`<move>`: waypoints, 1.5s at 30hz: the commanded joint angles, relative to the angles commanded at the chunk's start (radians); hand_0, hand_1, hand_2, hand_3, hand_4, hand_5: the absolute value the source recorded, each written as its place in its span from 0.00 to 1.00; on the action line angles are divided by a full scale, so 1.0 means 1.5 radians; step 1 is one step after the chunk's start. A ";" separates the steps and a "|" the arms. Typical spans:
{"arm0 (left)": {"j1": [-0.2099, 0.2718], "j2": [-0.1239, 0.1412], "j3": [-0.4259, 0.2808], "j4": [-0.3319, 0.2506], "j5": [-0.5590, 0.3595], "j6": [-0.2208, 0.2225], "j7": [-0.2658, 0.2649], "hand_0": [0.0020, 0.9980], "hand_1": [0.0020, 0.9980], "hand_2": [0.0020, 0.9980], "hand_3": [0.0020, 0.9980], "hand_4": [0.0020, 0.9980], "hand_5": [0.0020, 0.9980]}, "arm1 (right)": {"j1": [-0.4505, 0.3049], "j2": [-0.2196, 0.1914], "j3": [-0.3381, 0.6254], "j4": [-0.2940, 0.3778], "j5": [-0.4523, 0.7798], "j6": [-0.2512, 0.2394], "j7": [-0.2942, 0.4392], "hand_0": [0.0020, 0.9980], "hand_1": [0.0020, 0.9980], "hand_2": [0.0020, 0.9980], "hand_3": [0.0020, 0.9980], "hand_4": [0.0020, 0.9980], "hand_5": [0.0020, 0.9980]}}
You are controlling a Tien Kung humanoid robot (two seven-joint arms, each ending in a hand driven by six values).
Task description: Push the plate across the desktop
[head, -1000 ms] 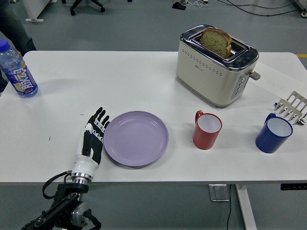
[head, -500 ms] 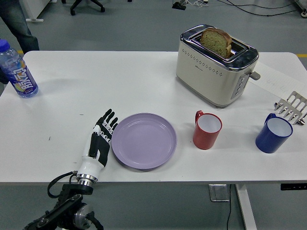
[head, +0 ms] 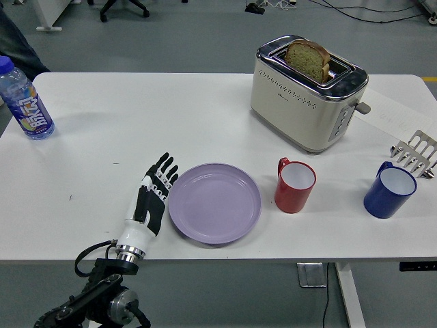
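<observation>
From the head view, the left hand [head: 151, 201] lies flat with fingers [head: 164, 169] straight and spread, holding nothing, its edge against the left rim of the purple plate [head: 215, 203], which sits just left of the red mug [head: 294, 185]. The push looks well underway, with little room left before the mug. The white counter [head: 171, 116] also carries a toaster [head: 307, 92] behind the mug; grey floor lies beyond.

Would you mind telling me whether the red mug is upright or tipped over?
Upright. The red mug stands on its base on the white table, its open mouth facing up and its white interior visible; nothing shows inside it.
</observation>
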 joint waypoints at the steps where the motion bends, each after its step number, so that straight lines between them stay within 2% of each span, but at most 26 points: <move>1: 0.000 0.000 0.000 0.000 0.000 0.000 0.000 0.94 0.95 0.99 0.94 0.48 1.00 | 0.000 0.000 0.000 0.000 0.000 0.000 0.000 0.60 0.54 0.65 0.61 0.14 0.35; 10: -0.001 0.000 0.001 -0.002 0.003 0.001 0.000 0.94 0.94 0.98 0.94 0.48 1.00 | 0.000 0.000 0.001 0.000 -0.001 0.000 0.000 0.60 0.54 0.65 0.61 0.14 0.35; 14: 0.004 -0.007 -0.029 -0.003 0.022 0.019 0.000 0.92 0.93 0.98 0.93 0.49 1.00 | 0.000 0.000 0.001 0.000 -0.001 0.000 0.000 0.60 0.54 0.65 0.61 0.14 0.35; 19: 0.014 -0.014 -0.087 0.000 0.053 0.027 0.016 0.92 0.93 0.98 0.93 0.49 1.00 | 0.001 0.000 0.002 0.000 0.000 0.000 0.000 0.60 0.54 0.65 0.61 0.14 0.35; 20: 0.016 -0.014 -0.102 0.000 0.062 0.026 0.022 0.87 0.90 0.93 0.89 0.49 1.00 | 0.001 0.000 0.002 0.000 0.000 0.000 0.000 0.61 0.55 0.65 0.61 0.14 0.35; 25: 0.023 -0.010 -0.163 0.002 0.088 0.012 0.066 0.87 0.90 0.93 0.89 0.49 1.00 | 0.002 0.000 0.003 0.000 0.000 0.000 -0.001 0.61 0.55 0.65 0.61 0.14 0.35; 26: 0.025 -0.009 -0.177 0.001 0.093 0.012 0.073 0.85 0.87 0.88 0.85 0.49 1.00 | 0.002 0.001 0.003 0.000 -0.001 0.000 -0.001 0.61 0.55 0.65 0.61 0.14 0.35; 30: 0.033 -0.008 -0.234 -0.001 0.108 0.008 0.090 0.85 0.87 0.88 0.85 0.49 1.00 | 0.002 0.001 0.003 0.000 -0.001 -0.001 -0.001 0.61 0.55 0.65 0.61 0.14 0.35; 32: 0.034 -0.007 -0.242 -0.002 0.110 0.008 0.091 0.83 0.84 0.85 0.83 0.49 1.00 | 0.002 0.001 0.003 0.000 -0.001 -0.001 -0.001 0.61 0.55 0.65 0.61 0.14 0.35; 35: 0.047 0.005 -0.285 -0.006 0.128 0.001 0.105 0.83 0.84 0.85 0.83 0.49 1.00 | 0.001 0.001 0.004 0.000 -0.001 -0.001 -0.002 0.61 0.55 0.65 0.61 0.14 0.35; 37: 0.054 0.013 -0.297 -0.008 0.139 -0.005 0.107 0.83 0.84 0.85 0.83 0.49 1.00 | 0.001 0.001 0.004 0.000 -0.001 -0.001 -0.002 0.61 0.55 0.65 0.61 0.14 0.35; 38: 0.060 0.019 -0.306 -0.011 0.148 -0.009 0.107 0.82 0.82 0.82 0.79 0.49 1.00 | 0.000 0.001 0.004 0.000 -0.001 -0.001 -0.003 0.60 0.55 0.65 0.61 0.14 0.35; 45: 0.088 0.036 -0.350 -0.021 0.167 -0.019 0.106 0.82 0.82 0.83 0.80 0.48 1.00 | -0.003 0.001 0.004 0.000 0.000 0.000 -0.003 0.60 0.55 0.65 0.61 0.14 0.35</move>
